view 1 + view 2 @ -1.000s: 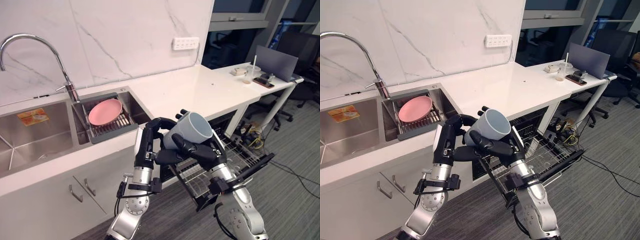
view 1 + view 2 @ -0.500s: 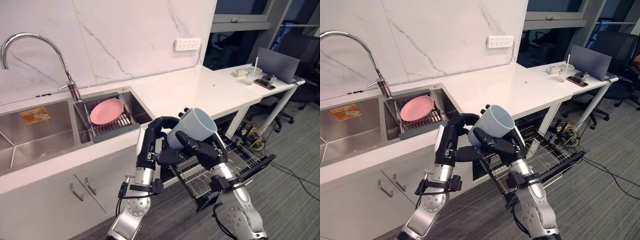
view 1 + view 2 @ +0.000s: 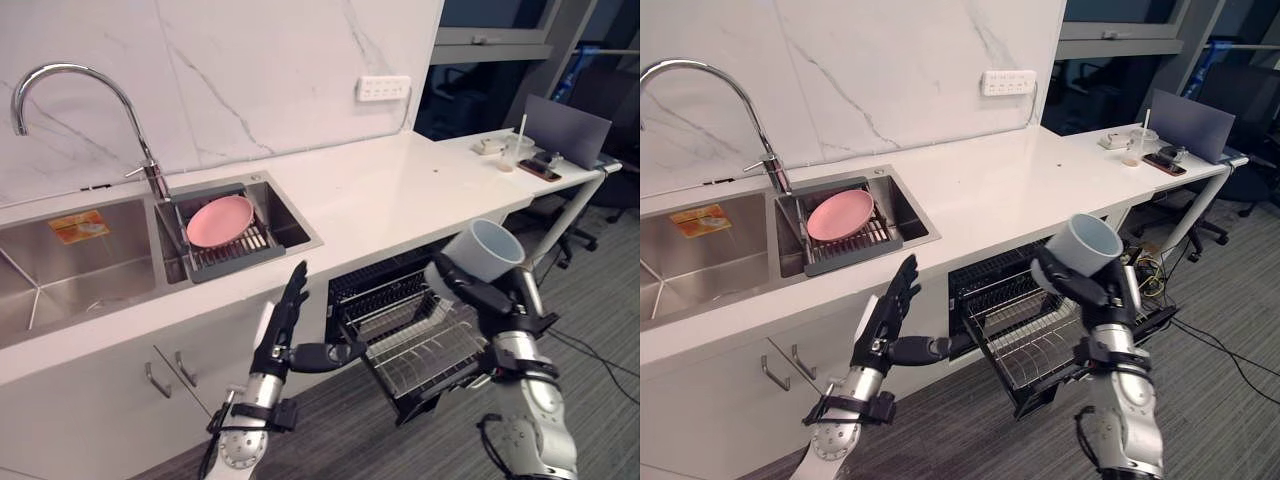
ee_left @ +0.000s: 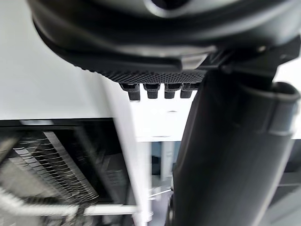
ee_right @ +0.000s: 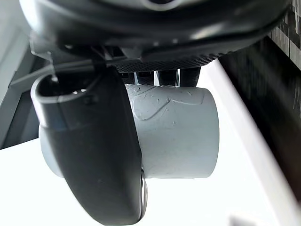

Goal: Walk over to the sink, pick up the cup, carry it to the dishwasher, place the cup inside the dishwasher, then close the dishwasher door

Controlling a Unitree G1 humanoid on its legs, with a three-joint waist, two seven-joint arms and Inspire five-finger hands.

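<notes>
One cup (image 3: 483, 252) to follow, pale blue-grey, and it's up in the air, clamped in the right robot hand (image 3: 470, 292). It sits tilted, its open mouth turned up and away from the robot. It hangs out in front of the worktop (image 3: 380, 190) edge and above the pulled-out wire rack (image 3: 420, 345) of the dishwasher (image 3: 352, 290) — not inside, and not touching the wires. The head views give that open rim and the fingers wrapped under the body. The right wrist view adds the grip from close in: the thumb (image 5: 94, 150) lies across the cup's side, the fingers (image 5: 160, 75) curl over the far side, and there are faint scratches on the cup wall.

Over to the left robot hand (image 3: 278, 345): it's lower, in front of the cabinet fronts just left of the dishwasher opening. Its fingers are straight and spread upward, its thumb is out toward the rack, and it holds nothing. Its own wrist view confirms it — fingertips (image 4: 155, 89) in a straight row, with the blurred wire rack beyond them.

Further left, set into the worktop, the sink (image 3: 80, 270) holds a pink plate (image 3: 218, 220) on a dark drainer, with the curved tap (image 3: 70, 80) rising beside it.
</notes>
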